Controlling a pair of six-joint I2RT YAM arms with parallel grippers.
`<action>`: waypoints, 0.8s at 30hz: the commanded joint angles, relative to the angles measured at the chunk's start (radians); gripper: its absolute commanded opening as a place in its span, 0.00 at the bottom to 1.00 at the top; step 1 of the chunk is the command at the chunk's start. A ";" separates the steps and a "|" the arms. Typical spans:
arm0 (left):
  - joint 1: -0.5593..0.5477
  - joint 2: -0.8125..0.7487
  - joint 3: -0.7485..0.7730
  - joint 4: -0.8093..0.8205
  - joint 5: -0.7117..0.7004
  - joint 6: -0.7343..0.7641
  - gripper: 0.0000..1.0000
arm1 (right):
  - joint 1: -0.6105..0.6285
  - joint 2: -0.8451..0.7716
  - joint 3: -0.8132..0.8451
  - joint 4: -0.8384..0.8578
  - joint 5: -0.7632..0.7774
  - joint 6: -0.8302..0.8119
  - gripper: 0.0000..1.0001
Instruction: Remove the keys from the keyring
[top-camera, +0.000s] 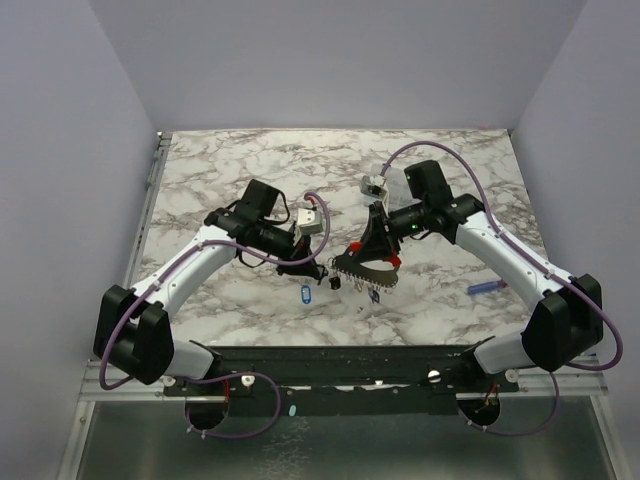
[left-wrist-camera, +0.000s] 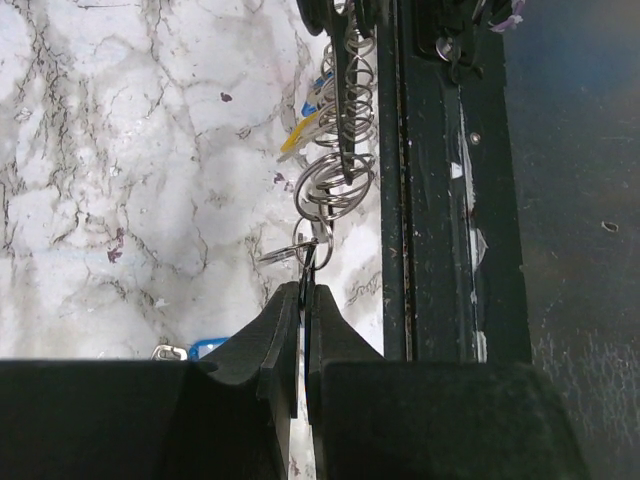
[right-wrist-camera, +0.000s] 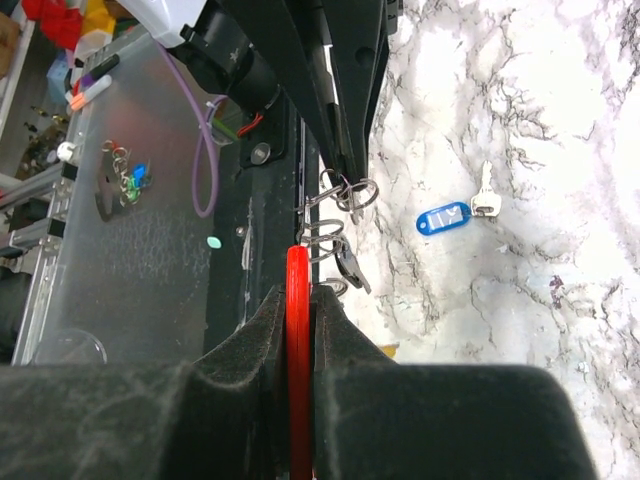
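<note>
Left gripper (left-wrist-camera: 305, 290) pinches the thin keyring (left-wrist-camera: 309, 258); right gripper (right-wrist-camera: 298, 296) clamps a red handle. The bunch hangs between them, over the bench. A hard pull could slip the wire free, dropping the keys (left-wrist-camera: 300, 135).

White marble with grey veins covers the counter (top-camera: 250, 170), and the walls (top-camera: 330, 60) are pale lilac-grey. The left end effector (left-wrist-camera: 303, 292) and right end effector (right-wrist-camera: 297, 300) are black. The keyring (left-wrist-camera: 335, 185) is silver-grey. The tags are yellow (left-wrist-camera: 296, 140) and blue (right-wrist-camera: 443, 218), the blue tag on a silver key (right-wrist-camera: 484, 203); the pen (top-camera: 487, 287) is blue and red
</note>
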 joint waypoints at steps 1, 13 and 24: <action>0.003 -0.029 0.044 -0.069 -0.005 0.053 0.00 | 0.006 -0.021 -0.017 -0.005 0.025 -0.021 0.01; 0.003 -0.026 0.096 -0.113 -0.012 0.049 0.00 | 0.006 0.011 -0.084 0.078 0.045 -0.008 0.01; -0.003 -0.007 0.149 -0.112 -0.141 0.027 0.00 | 0.005 -0.024 -0.232 0.291 0.028 0.023 0.04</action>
